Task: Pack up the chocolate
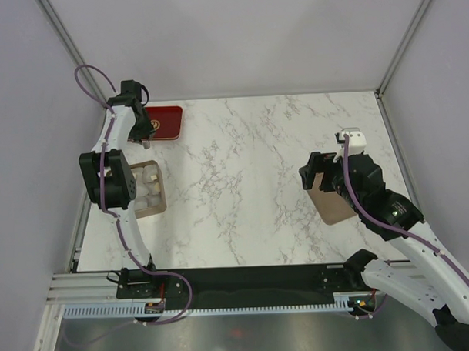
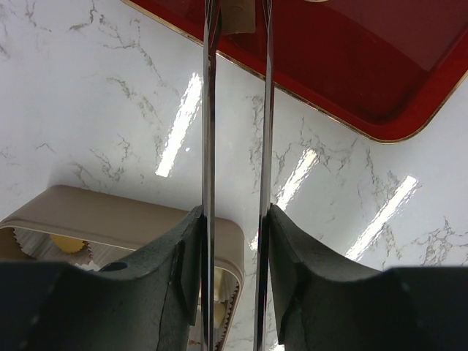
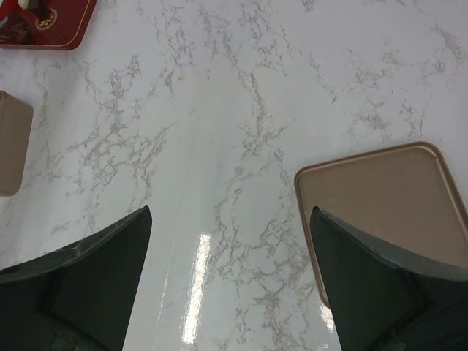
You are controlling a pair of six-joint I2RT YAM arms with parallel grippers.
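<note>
No legible text, label or number anywhere.

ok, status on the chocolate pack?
Left claw over red tray, closing on tan piece. Right claw open, empty, at box lid. Box holds yellowish pieces. Nothing blocking.

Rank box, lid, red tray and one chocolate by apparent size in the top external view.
1. box and lid: look alike; arms partly cover both.
2. red tray, partly hidden.
3. chocolate.
</note>
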